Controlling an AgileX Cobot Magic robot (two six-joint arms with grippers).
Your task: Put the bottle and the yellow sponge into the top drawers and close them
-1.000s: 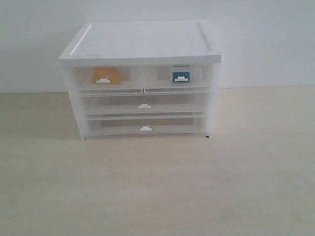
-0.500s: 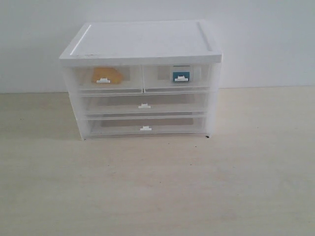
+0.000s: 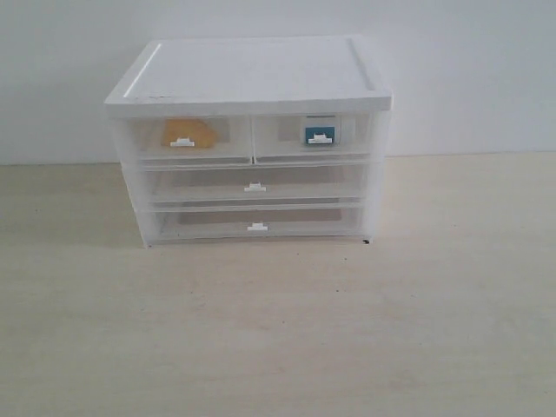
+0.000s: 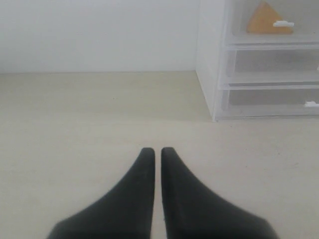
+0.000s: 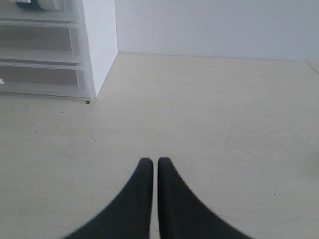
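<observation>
The yellow sponge [image 3: 188, 132] lies inside the shut top left drawer [image 3: 184, 142], seen through its translucent front. Inside the shut top right drawer [image 3: 314, 137] lies the bottle [image 3: 319, 135], teal with a white cap. In the left wrist view the sponge [image 4: 264, 21] shows behind the drawer's tab handle. The bottle [image 5: 34, 4] is only partly in the right wrist view. My left gripper [image 4: 155, 152] is shut and empty over bare table, well away from the cabinet. My right gripper [image 5: 151, 162] is also shut and holds nothing. Neither gripper shows in the exterior view.
The white drawer cabinet [image 3: 252, 78] stands at the back of the light wooden table [image 3: 278, 330], against a white wall. Two full-width drawers [image 3: 254, 187] below are shut.
</observation>
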